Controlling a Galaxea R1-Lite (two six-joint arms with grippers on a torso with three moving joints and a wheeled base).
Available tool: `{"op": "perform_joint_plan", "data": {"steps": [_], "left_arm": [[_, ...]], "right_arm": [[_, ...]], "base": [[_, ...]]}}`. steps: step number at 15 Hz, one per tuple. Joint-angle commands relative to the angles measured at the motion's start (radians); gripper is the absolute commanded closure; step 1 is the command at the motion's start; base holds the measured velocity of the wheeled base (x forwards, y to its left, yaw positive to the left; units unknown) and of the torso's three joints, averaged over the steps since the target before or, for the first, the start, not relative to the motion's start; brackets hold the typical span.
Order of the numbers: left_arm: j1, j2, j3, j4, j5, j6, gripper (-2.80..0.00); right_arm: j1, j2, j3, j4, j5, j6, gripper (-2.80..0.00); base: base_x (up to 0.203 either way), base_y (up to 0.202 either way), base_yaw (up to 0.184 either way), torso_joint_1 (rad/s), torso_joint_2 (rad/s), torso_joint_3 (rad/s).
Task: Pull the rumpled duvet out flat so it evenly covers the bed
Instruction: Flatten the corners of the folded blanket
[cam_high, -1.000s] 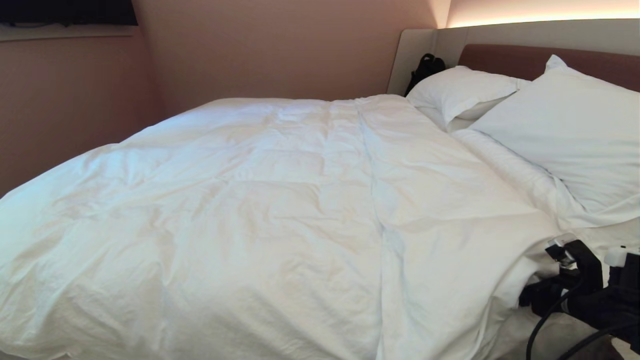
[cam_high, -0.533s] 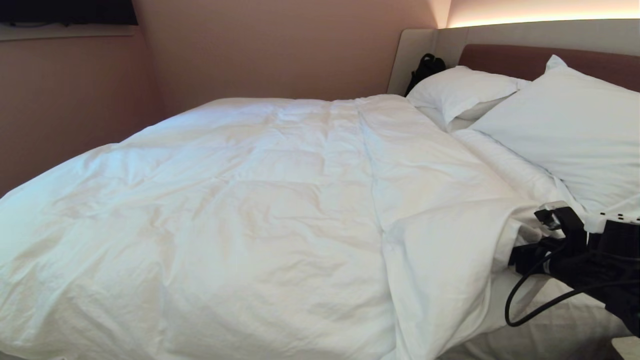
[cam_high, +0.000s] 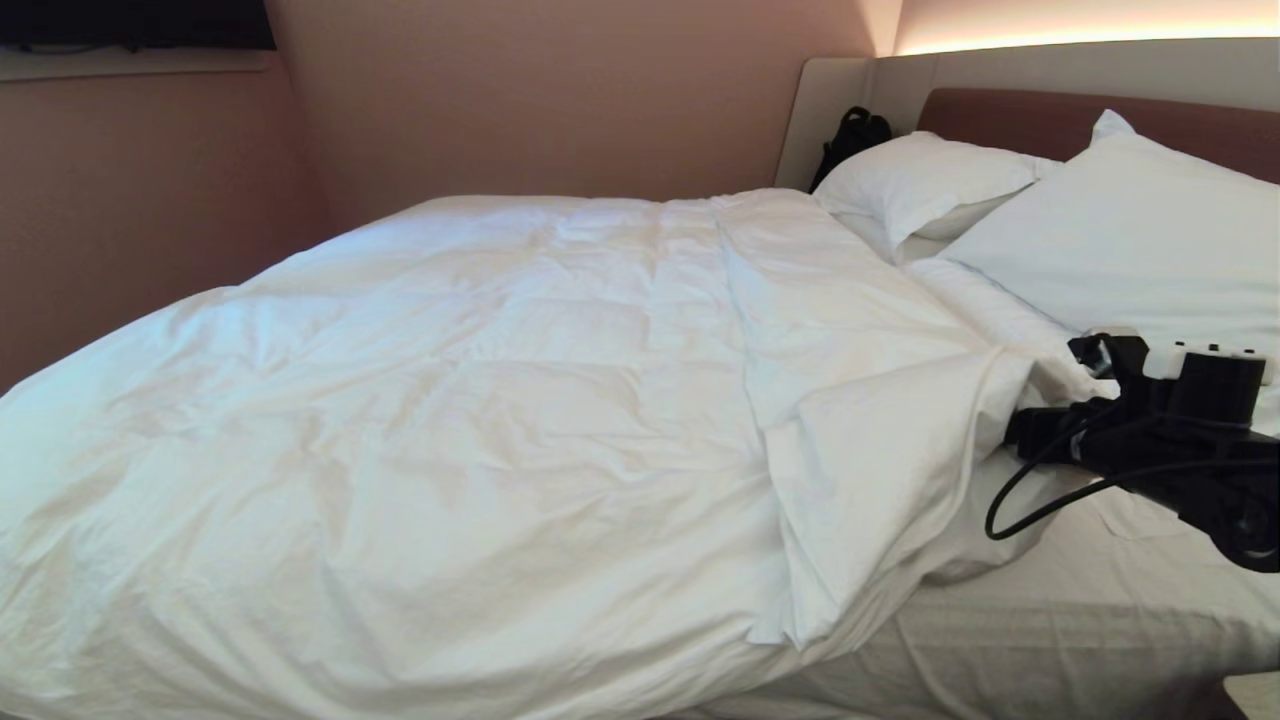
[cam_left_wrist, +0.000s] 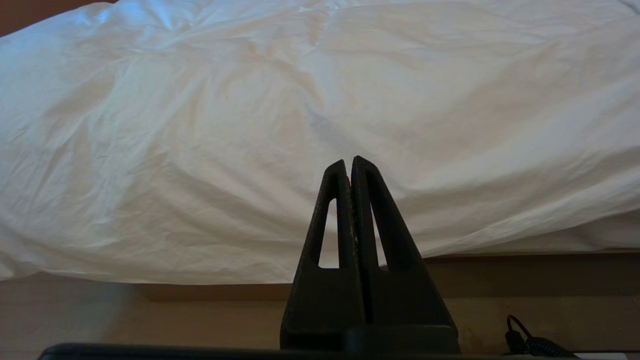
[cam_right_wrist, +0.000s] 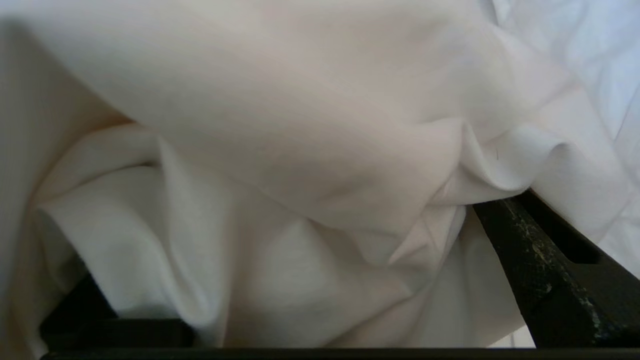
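Your right gripper (cam_high: 1040, 425) now sits higher and nearer the pillows (cam_high: 1130, 250) than a second ago; the duvet (cam_high: 520, 420) corner it carries lifts and folds back over itself, the fold growing with each frame; the bare fitted sheet (cam_high: 1080, 620) now shows along the bed's (cam_high: 1250, 695) near right side, where the duvet lay before.

1. The duvet (cam_high: 520, 400) is white.
2. The pillows (cam_high: 1130, 260) are white too.
3. The headboard (cam_high: 1010, 115) is brown and beige.
4. The wall (cam_high: 540, 100) is pinkish brown.
5. The right gripper (cam_high: 1040, 425) is black.
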Motion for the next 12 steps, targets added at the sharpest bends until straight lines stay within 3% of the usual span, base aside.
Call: {"op": "perform_joint_plan", "data": {"steps": [1, 9, 12], "left_arm": [[0.0, 0.0, 0.0, 0.0, 0.0, 0.001, 0.0], [0.0, 0.0, 0.0, 0.0, 0.0, 0.001, 0.0], [0.0, 0.0, 0.0, 0.0, 0.0, 0.001, 0.0]], "right_arm": [[0.002, -0.017, -0.009, 0.085, -0.012, 0.023, -2.8], [0.001, 0.12, 0.089, 0.073, -0.002, 0.021, -2.8], [0.016, 0.056, 0.107, 0.083, 0.009, 0.026, -2.8]], "base": [[0.0, 0.0, 0.0, 0.0, 0.0, 0.0], [0.0, 0.0, 0.0, 0.0, 0.0, 0.0], [0.0, 0.0, 0.0, 0.0, 0.0, 0.0]]}}
